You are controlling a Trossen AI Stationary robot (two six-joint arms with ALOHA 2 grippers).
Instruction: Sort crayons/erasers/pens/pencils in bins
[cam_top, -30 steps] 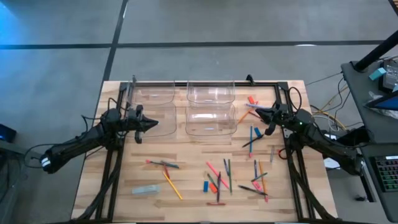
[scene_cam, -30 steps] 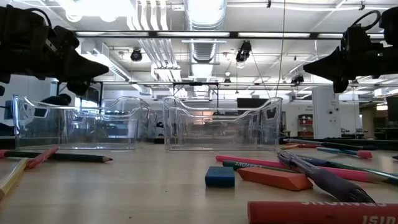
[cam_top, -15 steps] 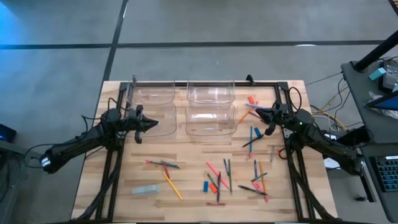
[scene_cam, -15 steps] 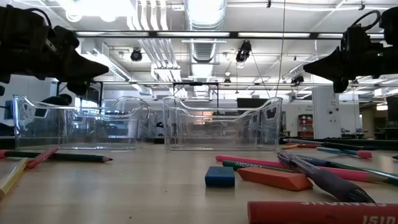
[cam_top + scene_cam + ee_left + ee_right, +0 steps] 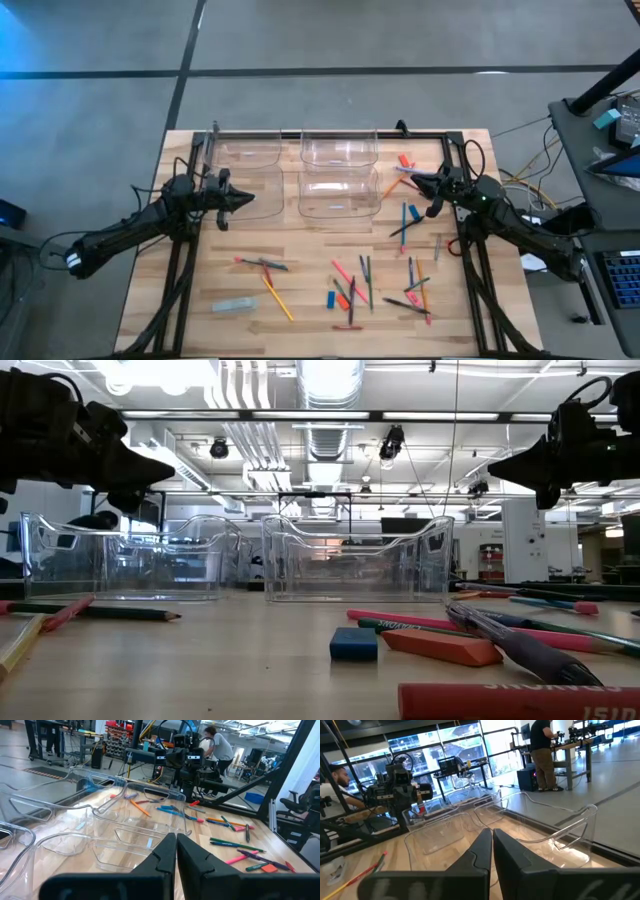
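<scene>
Four clear bins (image 5: 340,150) stand in a block at the table's far middle, two of them showing in the low view (image 5: 355,560). Pens, pencils and crayons (image 5: 365,285) lie scattered flat on the near and right parts of the table. A blue eraser (image 5: 353,644) rests beside an orange-red eraser (image 5: 440,647). My left gripper (image 5: 250,199) hovers shut at the left of the bins, pointing level toward them (image 5: 176,851). My right gripper (image 5: 405,178) hovers shut at their right, also level (image 5: 491,845). Neither holds anything.
A black frame (image 5: 440,137) runs along the table's far edge and down both sides. A pale grey-blue block (image 5: 233,305) lies near the front left. A desk with equipment (image 5: 610,120) stands off the right side. People work in the room beyond (image 5: 542,750).
</scene>
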